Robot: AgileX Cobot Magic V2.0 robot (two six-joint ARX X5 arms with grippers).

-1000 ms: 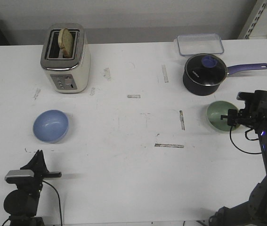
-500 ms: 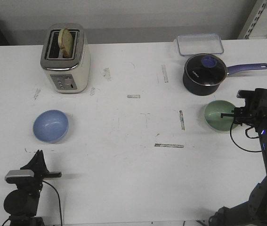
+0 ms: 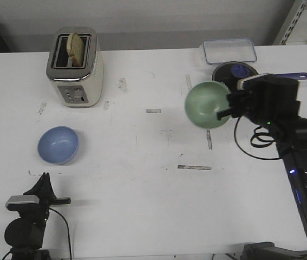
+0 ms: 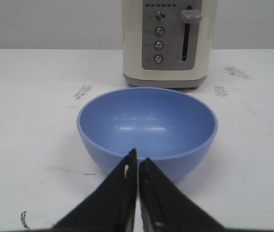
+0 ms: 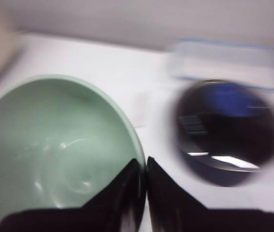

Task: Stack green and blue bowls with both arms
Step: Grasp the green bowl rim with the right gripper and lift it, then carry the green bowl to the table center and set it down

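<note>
No legible writing — green bowl (image 3: pixel 206 104) between right fingers (image 5: pixel 127 186).

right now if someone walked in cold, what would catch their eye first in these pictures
First, the green bowl, tipped on its side and held above the table by the right gripper, pinched at its rim just in front of the dark pot. Next, the blue bowl sitting alone on the near left of the table, with the left gripper shut just short of it. Behind it stands a cream toaster with a slice of bread sticking up.
</note>
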